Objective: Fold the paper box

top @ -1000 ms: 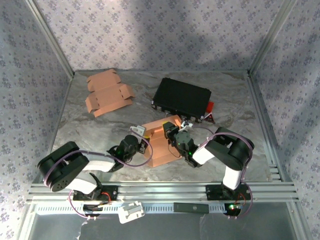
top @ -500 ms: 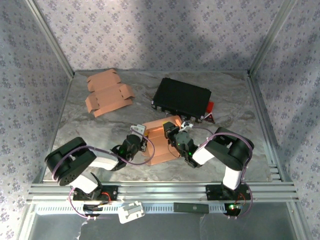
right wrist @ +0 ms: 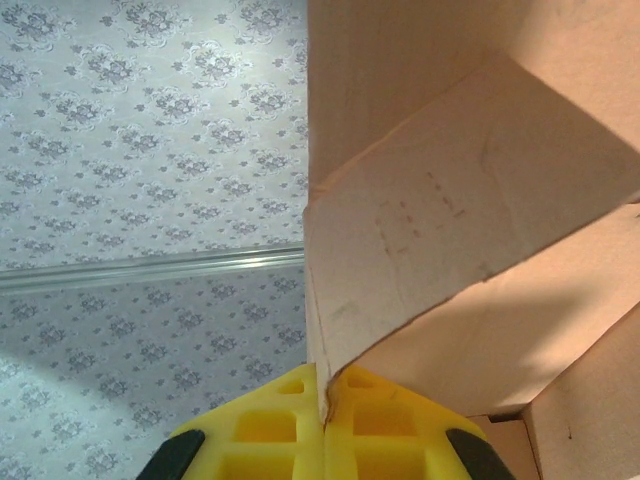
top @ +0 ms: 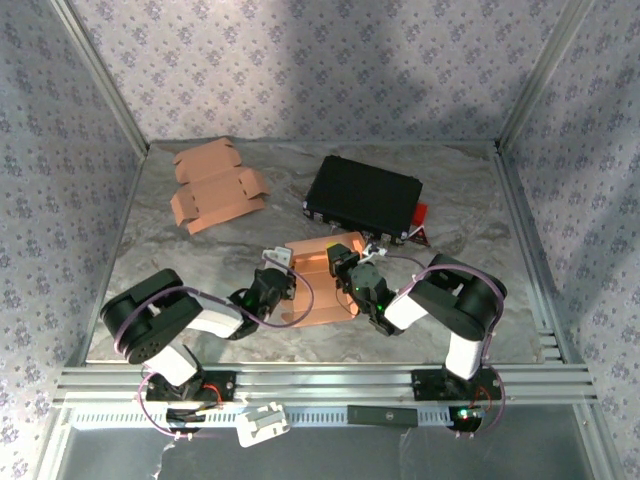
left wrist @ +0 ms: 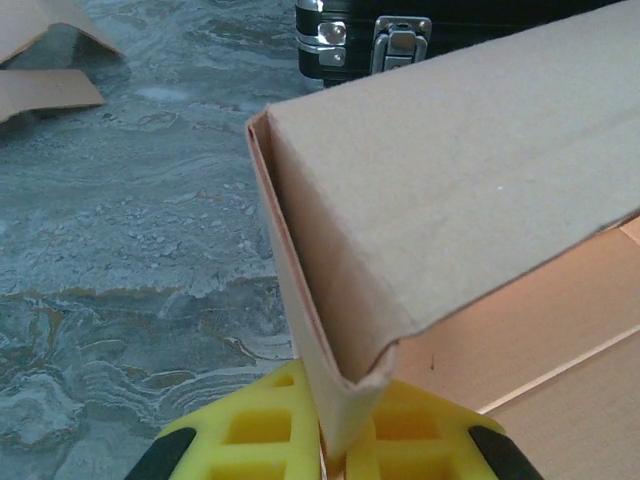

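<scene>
Overhead view. The partly folded paper box (top: 318, 285) lies on the bench (top: 480, 220) toward the near edge, between my two arms. My left tool (top: 287, 288) meets the box at its left side, and my right tool (top: 347, 272) meets it at its right side, so the box is taken from both flanks at once.

Left wrist view. My left tool (left wrist: 335, 445) is closed down to the thickness of the card. Its yellow pads (left wrist: 260, 430) pinch the lower corner of an upright box wall, whose thin edge rises from between them. A broad panel of the box slopes away to the right.

Right wrist view. My right tool (right wrist: 322, 420) is likewise closed, with its yellow pads (right wrist: 265, 425) pressed together on the bottom edge of a box flap. The flap stands up from the pads, and a second panel angles across it. The patterned wall (right wrist: 150, 120) lies behind.

Surroundings. A black case (top: 363, 195) sits on the bench just beyond the box; its metal latches face my left wrist camera (left wrist: 400, 25). A flat cardboard blank (top: 215, 185) lies well apart at the far left.
</scene>
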